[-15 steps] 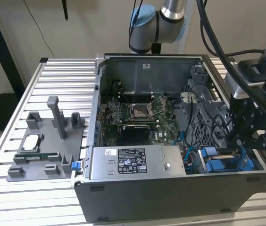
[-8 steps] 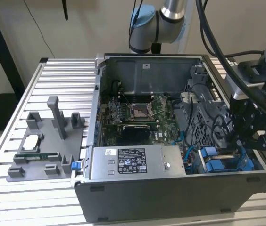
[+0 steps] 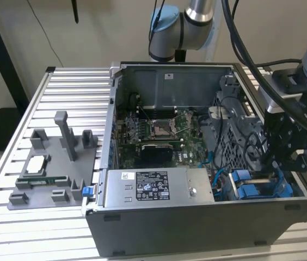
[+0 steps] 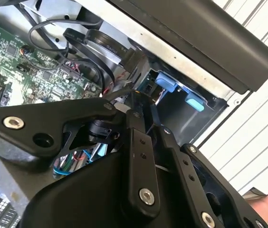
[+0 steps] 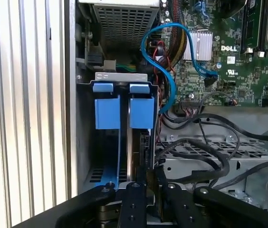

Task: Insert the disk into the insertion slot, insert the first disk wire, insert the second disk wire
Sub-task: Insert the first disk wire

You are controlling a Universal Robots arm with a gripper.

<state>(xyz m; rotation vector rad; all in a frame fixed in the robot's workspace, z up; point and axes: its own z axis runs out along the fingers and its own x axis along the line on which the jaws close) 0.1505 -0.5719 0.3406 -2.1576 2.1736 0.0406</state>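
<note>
The disk (image 5: 141,111), in its bright blue carrier, sits down in the insertion slot (image 5: 82,142) at the case's front corner on the exterior view's right; its blue tabs (image 3: 247,187) stick up there. My gripper (image 5: 146,164) reaches down beside the carrier. In both wrist views its two black fingers (image 4: 135,137) have closed in on a small black wire connector (image 5: 145,145) pressed against the disk's edge. The connector's thin black wire (image 4: 119,92) trails away from the fingertips.
A grey labelled power-supply box (image 3: 159,187) lies along the case front. The motherboard (image 3: 159,130) fills the middle, with a blue cable (image 5: 165,61) and black cable loops (image 5: 205,152) near the bay. A grey fixture (image 3: 55,168) stands on the slatted table.
</note>
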